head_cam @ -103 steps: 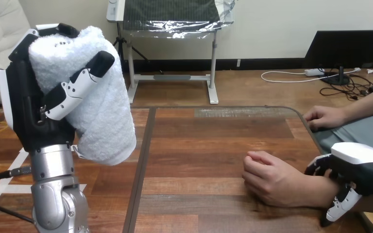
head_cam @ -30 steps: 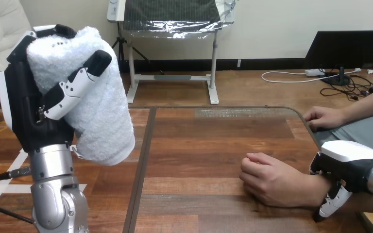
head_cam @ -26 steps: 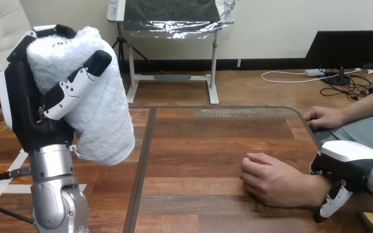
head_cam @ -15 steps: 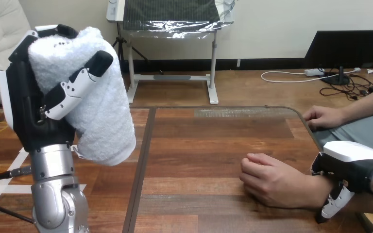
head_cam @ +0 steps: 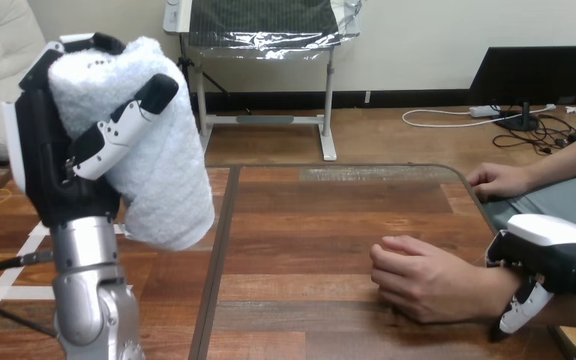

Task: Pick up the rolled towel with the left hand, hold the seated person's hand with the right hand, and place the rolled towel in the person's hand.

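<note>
A white rolled towel point(head_cam: 150, 150) is held upright, high above the table's left side, in my left hand point(head_cam: 52, 165), whose thumb and fingers curl round it. At the lower right the person's hand point(head_cam: 424, 279) rests on the table, loosely closed with its knuckles up. My right hand point(head_cam: 544, 259) sits over that hand's wrist, its fingers curled down round it.
The wooden table point(head_cam: 330, 217) has a dark seam running down its left part. The person's other hand point(head_cam: 499, 181) rests at the table's far right edge.
The view has shifted slightly. My right hand has slid a little to the right along the person's wrist; the left hand still holds the towel up.
</note>
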Motion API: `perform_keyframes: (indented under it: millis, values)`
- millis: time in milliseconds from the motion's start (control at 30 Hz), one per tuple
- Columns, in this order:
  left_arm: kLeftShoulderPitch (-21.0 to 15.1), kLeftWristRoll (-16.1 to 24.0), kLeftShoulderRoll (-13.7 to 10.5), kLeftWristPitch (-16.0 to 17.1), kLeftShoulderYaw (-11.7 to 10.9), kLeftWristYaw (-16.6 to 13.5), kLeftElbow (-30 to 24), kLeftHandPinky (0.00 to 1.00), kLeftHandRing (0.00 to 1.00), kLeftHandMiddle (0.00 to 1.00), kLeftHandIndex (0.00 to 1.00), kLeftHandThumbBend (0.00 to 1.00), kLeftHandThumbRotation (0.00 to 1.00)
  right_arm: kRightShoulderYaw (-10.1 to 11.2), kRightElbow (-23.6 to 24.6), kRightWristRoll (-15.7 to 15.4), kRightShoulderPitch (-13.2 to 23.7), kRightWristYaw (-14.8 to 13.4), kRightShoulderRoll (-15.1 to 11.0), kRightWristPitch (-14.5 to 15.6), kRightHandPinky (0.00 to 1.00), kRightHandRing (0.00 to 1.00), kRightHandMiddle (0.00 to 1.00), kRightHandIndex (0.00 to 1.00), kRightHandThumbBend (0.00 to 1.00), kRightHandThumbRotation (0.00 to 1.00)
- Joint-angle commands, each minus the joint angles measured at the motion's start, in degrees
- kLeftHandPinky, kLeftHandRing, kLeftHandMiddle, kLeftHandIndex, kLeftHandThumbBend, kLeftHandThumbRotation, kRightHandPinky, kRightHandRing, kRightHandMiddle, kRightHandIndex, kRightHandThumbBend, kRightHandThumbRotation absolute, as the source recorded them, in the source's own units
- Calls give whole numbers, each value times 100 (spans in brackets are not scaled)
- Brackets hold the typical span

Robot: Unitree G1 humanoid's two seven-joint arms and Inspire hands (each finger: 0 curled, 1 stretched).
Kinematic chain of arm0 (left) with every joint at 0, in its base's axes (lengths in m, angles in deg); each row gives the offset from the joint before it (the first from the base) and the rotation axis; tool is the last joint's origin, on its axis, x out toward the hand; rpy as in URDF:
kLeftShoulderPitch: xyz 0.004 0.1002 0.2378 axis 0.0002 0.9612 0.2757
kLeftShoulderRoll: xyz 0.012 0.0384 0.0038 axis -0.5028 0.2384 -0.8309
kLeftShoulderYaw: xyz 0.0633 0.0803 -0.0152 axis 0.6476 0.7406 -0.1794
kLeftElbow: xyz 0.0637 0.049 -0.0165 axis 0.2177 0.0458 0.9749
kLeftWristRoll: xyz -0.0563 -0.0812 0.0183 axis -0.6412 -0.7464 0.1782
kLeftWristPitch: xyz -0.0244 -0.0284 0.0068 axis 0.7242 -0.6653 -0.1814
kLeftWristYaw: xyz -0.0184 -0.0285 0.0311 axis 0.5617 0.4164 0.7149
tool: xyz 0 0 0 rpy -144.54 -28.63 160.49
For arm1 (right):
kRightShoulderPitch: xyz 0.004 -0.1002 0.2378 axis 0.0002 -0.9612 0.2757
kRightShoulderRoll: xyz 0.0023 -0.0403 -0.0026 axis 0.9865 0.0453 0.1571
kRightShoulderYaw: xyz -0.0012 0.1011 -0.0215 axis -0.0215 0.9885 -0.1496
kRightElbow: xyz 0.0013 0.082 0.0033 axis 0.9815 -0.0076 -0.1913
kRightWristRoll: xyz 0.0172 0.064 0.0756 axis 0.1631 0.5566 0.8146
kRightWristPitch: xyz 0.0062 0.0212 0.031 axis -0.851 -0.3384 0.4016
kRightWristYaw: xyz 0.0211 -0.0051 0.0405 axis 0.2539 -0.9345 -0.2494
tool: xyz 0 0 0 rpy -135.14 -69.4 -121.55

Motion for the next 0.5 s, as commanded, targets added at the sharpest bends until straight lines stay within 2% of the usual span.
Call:
perform_keyframes:
  millis: [0, 267, 467]
  values:
    - [-643, -97, 46, 139, 18, 144, 289, 25, 32, 39, 40, 66, 0, 219, 184, 265, 111, -27, 4, 22, 20, 26, 34, 37, 82, 4]
    - [-882, -127, 78, 253, -25, 208, 797, 26, 32, 40, 40, 67, 0, 371, 258, 369, 194, -49, -70, -41, 23, 28, 36, 39, 82, 4]
    - [-1079, -85, 140, 214, -30, 140, 1115, 27, 33, 40, 40, 68, 0, 515, 350, 490, 267, -14, -110, -45, 22, 27, 35, 38, 82, 5]
